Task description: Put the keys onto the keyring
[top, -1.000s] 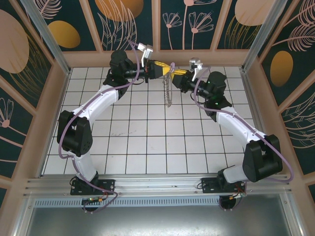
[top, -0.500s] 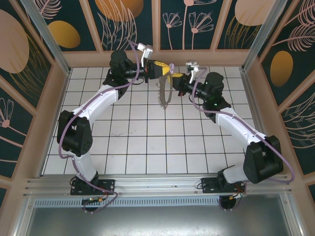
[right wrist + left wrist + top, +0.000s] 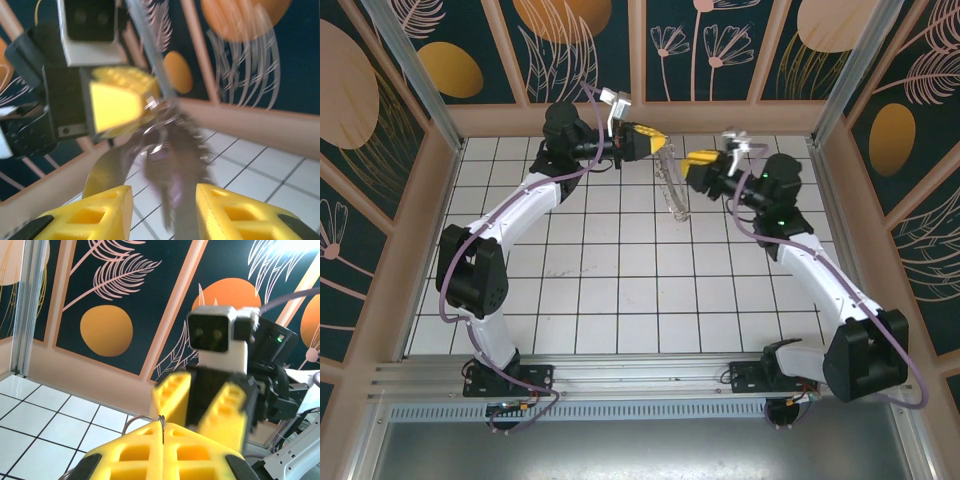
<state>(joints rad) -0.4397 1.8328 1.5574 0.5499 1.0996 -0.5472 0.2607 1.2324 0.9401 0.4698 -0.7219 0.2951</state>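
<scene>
Seen from above, two white arms reach toward the upper middle of the frame, over a white tiled table [image 3: 620,290] walled by dark panels with orange discs and pale leaves. The left hand [image 3: 653,140], with yellow fingers, sits just left of centre near the top. Its fingers are pressed together on the top of the keyring [image 3: 672,188], a thin pale hoop that hangs down and slightly rightward from it, off the table.

The right hand [image 3: 692,165] is just beside the hoop, on its right, pointing left toward it. In the right wrist view, its two yellow fingers stand apart at the bottom of the frame. The hoop, blurred, hangs in the centre beyond them, and small wire rings [image 3: 200,150] fringe its edge. We cannot tell whether these fingers touch it.

In the left wrist view, a thin wire shows in the seam between the closed yellow fingers at the bottom centre.
</scene>
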